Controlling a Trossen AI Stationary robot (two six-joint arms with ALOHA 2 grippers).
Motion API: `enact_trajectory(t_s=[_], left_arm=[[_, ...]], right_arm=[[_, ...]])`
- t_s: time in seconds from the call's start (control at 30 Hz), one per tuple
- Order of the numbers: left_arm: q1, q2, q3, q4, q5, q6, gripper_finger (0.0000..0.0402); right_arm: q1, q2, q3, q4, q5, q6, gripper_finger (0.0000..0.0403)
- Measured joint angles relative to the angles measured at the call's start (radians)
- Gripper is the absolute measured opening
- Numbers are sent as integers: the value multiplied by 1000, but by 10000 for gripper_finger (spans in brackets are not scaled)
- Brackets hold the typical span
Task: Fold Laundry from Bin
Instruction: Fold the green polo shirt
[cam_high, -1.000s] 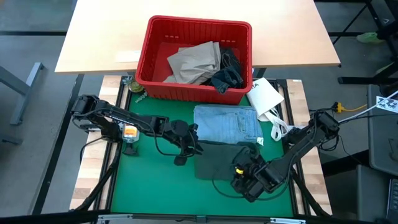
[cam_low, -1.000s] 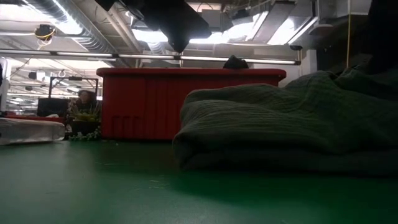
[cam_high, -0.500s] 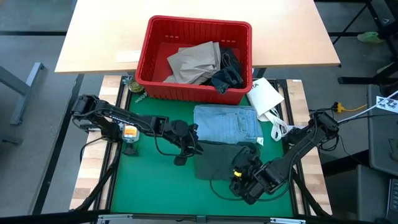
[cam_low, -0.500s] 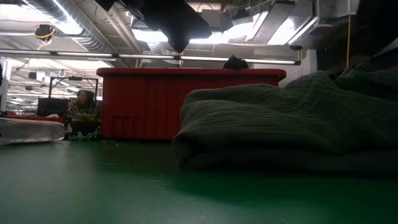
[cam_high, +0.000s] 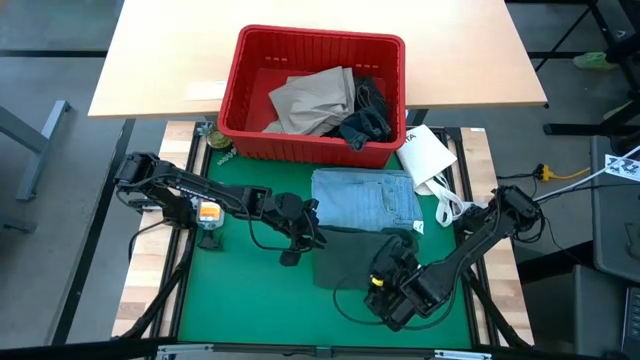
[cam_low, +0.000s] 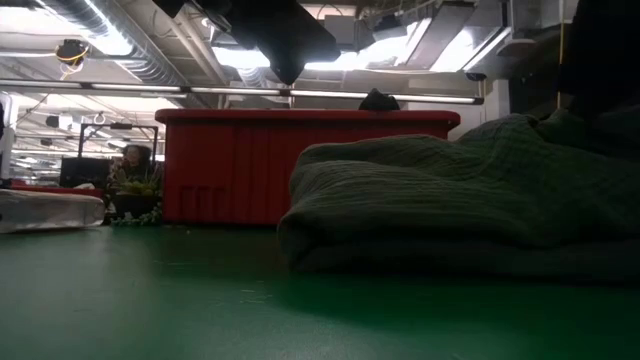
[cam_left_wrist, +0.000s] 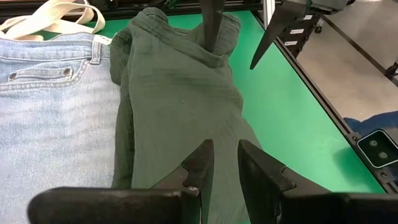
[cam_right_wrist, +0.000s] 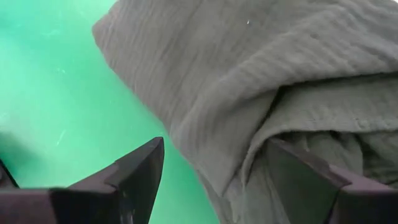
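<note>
Laundry lies partly on the green mat (cam_high: 230, 290) and partly in the red bin (cam_high: 312, 92) at the far edge of the work area.

Left gripper (cam_high: 312, 232): positioned at the left edge of the dark green garment (cam_high: 345, 257). In the left wrist view its fingers (cam_left_wrist: 198, 167) stand a narrow gap apart with green cloth below the gap; they hover above the garment, pinching nothing. Light blue jeans (cam_high: 365, 199) lie flat just beyond this gripper, touching the green garment's far edge.

Right gripper (cam_high: 378, 280): set at the near right corner of the same green garment. Its jaws are spread wide, one finger (cam_right_wrist: 140, 171) over bare mat, the other over a fold of the cloth, nothing clamped between them.

Beyond both grippers, the bin holds tan trousers (cam_high: 312, 100) and a dark blue garment (cam_high: 368, 115). A white packet (cam_high: 425, 155) lies right of the bin, well apart from either gripper.
</note>
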Motion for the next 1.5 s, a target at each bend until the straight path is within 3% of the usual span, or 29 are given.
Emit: enact_trajectory(t_s=[0.43, 0.97, 1.23, 1.5], left_arm=[[0, 0, 0, -9, 1, 0, 69], [-2, 0, 0, -9, 1, -5, 69], [-64, 34, 1, -70, 9, -9, 69], [-135, 140, 1, -59, -159, -8, 69]], right_arm=[[-40, 31, -2, -24, -20, -24, 271], [-39, 32, -2, -102, -62, -58, 104], [-39, 32, -2, -109, -85, -102, 11], [-38, 31, 0, -130, -192, -120, 17]])
